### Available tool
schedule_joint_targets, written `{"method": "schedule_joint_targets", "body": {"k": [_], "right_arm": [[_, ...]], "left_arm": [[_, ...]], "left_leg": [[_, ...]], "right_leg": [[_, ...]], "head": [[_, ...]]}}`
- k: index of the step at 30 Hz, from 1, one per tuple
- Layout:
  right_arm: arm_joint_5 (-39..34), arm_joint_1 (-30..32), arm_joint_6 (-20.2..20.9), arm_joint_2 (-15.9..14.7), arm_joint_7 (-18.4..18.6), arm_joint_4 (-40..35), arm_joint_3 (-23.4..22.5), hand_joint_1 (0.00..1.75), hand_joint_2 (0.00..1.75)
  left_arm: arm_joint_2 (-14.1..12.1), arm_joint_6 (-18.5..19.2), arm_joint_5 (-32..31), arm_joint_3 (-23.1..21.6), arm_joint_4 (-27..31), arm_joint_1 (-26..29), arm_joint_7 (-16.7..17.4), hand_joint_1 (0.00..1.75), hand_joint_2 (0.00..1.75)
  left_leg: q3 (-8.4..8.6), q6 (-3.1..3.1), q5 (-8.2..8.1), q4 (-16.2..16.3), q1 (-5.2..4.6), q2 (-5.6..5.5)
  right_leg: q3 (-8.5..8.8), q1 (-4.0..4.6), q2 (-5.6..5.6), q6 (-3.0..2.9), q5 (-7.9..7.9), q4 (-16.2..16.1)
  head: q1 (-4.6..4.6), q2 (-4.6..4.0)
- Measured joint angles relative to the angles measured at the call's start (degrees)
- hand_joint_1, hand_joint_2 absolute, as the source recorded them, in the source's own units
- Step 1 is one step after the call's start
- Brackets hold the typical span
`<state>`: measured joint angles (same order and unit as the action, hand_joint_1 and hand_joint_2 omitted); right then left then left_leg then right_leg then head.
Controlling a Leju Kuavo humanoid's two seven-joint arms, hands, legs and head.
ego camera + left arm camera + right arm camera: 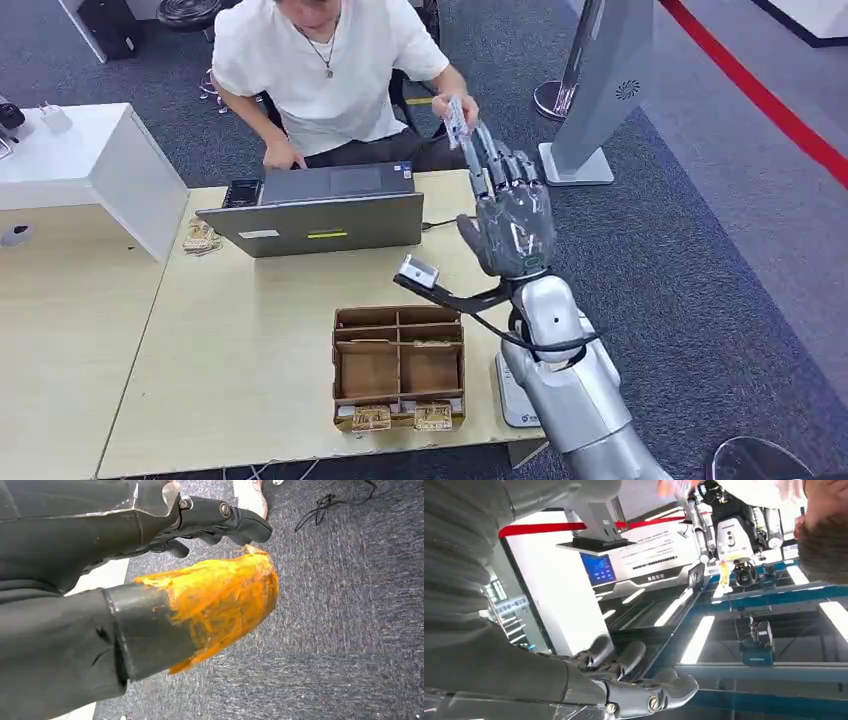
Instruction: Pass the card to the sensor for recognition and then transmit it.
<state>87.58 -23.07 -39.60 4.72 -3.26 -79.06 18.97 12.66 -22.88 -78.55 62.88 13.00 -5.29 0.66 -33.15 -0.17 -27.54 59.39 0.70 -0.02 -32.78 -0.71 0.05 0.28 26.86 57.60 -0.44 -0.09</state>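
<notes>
Head view: right robot hand (512, 215) was raised over the bench (250, 370) edge, fingers extended, card (457, 120) at its fingertips and in the person's hand (455, 105), likely handover. Left robot hand (220, 525) hung empty, fingers loosely apart.

The table (250, 340) was pale wood, the compartment box (398, 366) on it brown cardboard. The laptop (325, 212) was grey with a small yellow sticker. The person (330, 70) wore a white shirt. The carpet (700, 250) was dark blue-grey, crossed by a blue stripe (760, 95). The right hand (510, 215) was dark grey on a silver arm; the left hand (150, 580) had an orange-wrapped thumb.
</notes>
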Motion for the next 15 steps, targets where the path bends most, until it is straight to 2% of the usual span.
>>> {"method": "schedule_joint_targets", "body": {"k": [9,13,15], "right_arm": [[-1.3,4.5,0.0,-0.6,-2.6,-4.0,1.0,0.00,1.75],[-5.9,6.9,0.0,-0.7,-6.7,-4.8,1.1,0.00,1.75],[-9.6,8.3,0.0,-0.7,-10.4,-4.8,1.0,0.00,1.75]], "left_arm": [[0.0,-0.1,0.4,0.0,0.0,0.0,0.2,0.00,0.00],[0.0,-0.1,0.9,0.0,0.0,0.0,0.2,0.00,0.00],[0.0,-0.1,1.1,0.0,0.0,0.0,0.2,0.00,0.00]], "left_leg": [[-0.02,0.00,-0.01,0.0,0.00,0.00],[-0.03,0.00,-0.01,0.0,0.00,0.00],[-0.03,0.00,-0.01,0.0,0.00,0.00]], "right_leg": [[-0.04,0.00,0.00,0.00,0.01,0.0],[-0.04,0.00,0.00,0.00,0.01,0.0],[-0.04,0.00,0.00,0.00,0.01,0.0]], "head": [[0.00,0.00],[0.00,0.00],[0.00,0.00]]}}
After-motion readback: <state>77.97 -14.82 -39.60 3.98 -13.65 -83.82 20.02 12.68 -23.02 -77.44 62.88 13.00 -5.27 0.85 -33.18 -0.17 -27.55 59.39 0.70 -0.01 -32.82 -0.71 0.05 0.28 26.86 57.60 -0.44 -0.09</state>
